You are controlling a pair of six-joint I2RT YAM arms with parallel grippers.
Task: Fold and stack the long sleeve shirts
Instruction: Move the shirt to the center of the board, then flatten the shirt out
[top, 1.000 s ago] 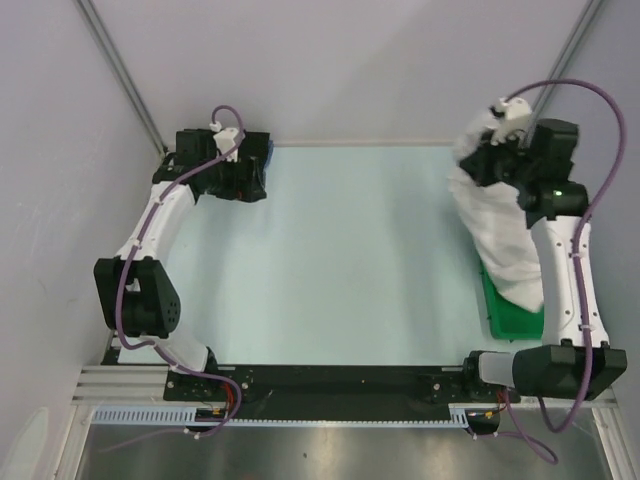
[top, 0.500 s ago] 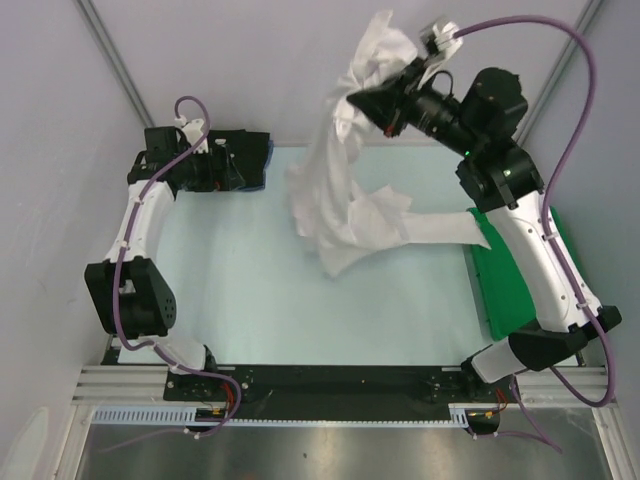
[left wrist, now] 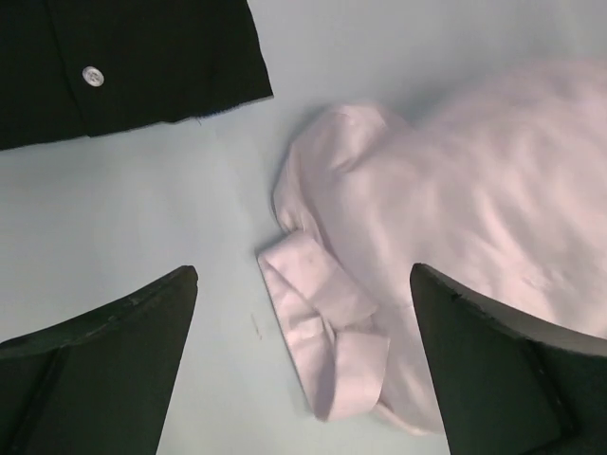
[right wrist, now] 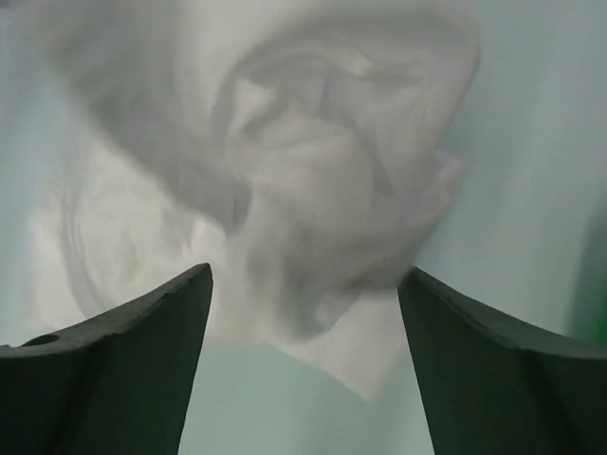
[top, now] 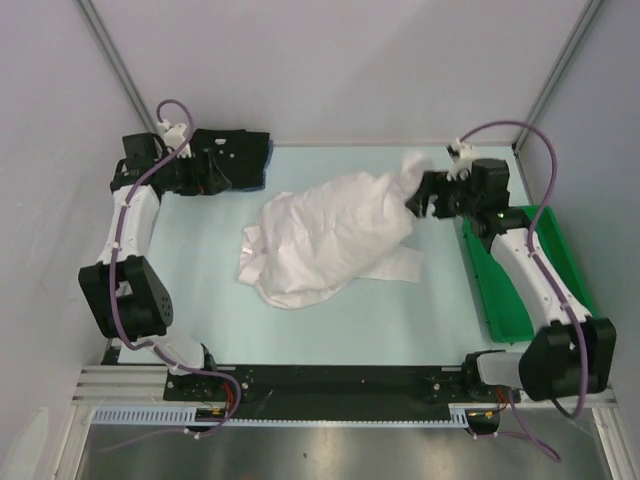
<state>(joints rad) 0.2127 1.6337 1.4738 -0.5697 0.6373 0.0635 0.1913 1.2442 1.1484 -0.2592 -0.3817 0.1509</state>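
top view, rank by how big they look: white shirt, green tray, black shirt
1. crumpled white cloth shirt, clearly largest
2. green plastic tray, partly hidden
3. folded black cloth shirt, partly hidden, so its place against the tray is less sure

The top external camera sits high behind the arm bases, looking down over the whole pale blue desk (top: 340, 320) from afar. The left wrist camera looks down from close by, past the left pincer (left wrist: 303, 273), at one edge of the crumpled white cloth shirt (left wrist: 474, 246) and a corner of the black cloth shirt (left wrist: 123, 57). The right wrist camera, nearer and blurred, faces the white shirt past the right pincer (right wrist: 303, 273). All three views share that shirt.
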